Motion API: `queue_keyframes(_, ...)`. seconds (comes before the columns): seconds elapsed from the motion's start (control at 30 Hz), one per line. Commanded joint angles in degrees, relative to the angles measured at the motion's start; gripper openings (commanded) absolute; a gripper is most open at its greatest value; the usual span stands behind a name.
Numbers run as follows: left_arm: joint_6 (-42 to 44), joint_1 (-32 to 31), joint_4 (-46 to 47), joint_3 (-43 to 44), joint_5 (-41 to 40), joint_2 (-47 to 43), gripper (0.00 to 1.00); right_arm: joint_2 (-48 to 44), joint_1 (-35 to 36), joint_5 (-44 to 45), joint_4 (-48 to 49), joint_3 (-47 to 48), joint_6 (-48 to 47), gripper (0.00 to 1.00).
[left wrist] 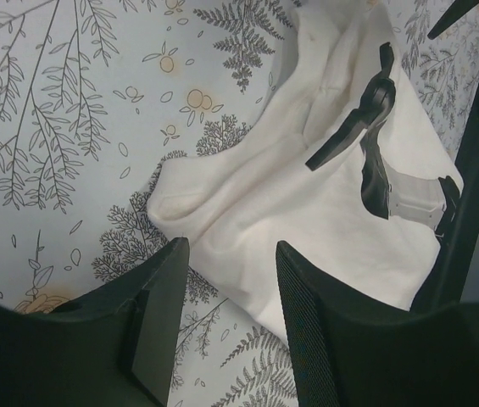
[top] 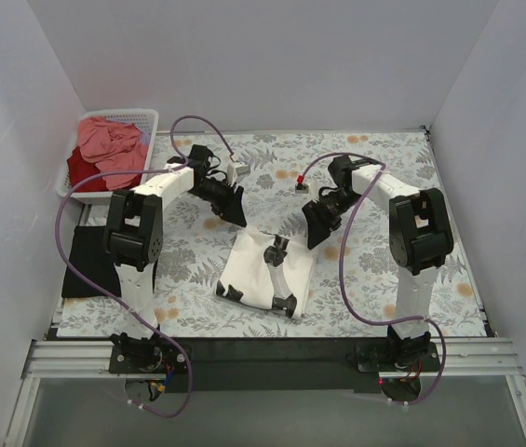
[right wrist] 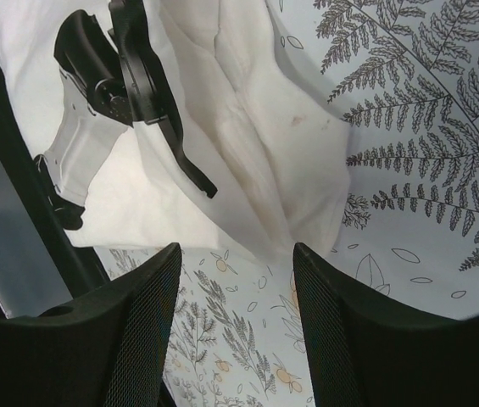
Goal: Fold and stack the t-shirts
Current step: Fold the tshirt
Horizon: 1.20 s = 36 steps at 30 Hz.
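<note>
The cream-white t-shirt (top: pixel 261 265) lies partly folded in the middle of the tabletop (top: pixel 402 177), rumpled, with a raised ridge running along it and dark shapes (top: pixel 276 253) on its upper face; whether these are a print or loose items I cannot tell. The left gripper (top: pixel 230 207) hangs just beyond its far left corner and the right gripper (top: pixel 318 223) just beyond its far right corner. Both have their jaws partly open and hold nothing. The main risk, as I judge it, is a pinch that catches only the top layer at the ridge, which would drag the fold open. A low pinch at the hem could also snag the patterned cloth beneath, and uneven pulls from the two arms would skew the shirt. By count there are four shirts: this cream one, one black t-shirt (top: pixel 86 265) flat at the tabletop's left edge, and one salmon-pink t-shirt (top: pixel 109 140) and one dark red t-shirt (top: pixel 78 169) heaped in the single basket (top: pixel 151 119).
</note>
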Motion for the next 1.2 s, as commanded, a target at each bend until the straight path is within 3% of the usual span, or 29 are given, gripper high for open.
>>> queue_keyframes(0.0, -1.3, 0.0, -2.0, 1.7, 0.2, 0.2, 0.45, -1.5, 0.9, 0.8, 1.9, -0.4, -0.2, 0.62)
queue_keyframes(0.17, -0.9, -0.1, -2.9, 1.2, 0.5, 0.8, 0.47, -0.2, 1.0, 2.2, 3.0, -1.2, -0.5, 0.61)
queue_keyframes(0.5, -1.0, 0.0, -2.1, -0.7, 0.1, 0.3, 0.47, -1.5, 1.7, 1.9, 2.7, -2.1, -1.0, 0.42)
queue_keyframes(0.83, -1.0, -0.1, -1.3, -1.0, 0.2, 0.0, 0.49, -1.5, 2.1, 2.4, 2.8, -3.9, -1.4, 0.39)
queue_keyframes(0.93, -0.8, -0.1, -0.9, -1.2, 0.3, -0.6, 0.46, -2.0, 2.2, 2.4, 2.5, -3.3, -1.1, 0.32)
queue_keyframes(1.17, -1.7, -0.1, 3.0, -3.6, 0.9, -3.2, 0.18, -3.2, 2.1, 3.5, 2.2, -2.9, -1.6, 0.26)
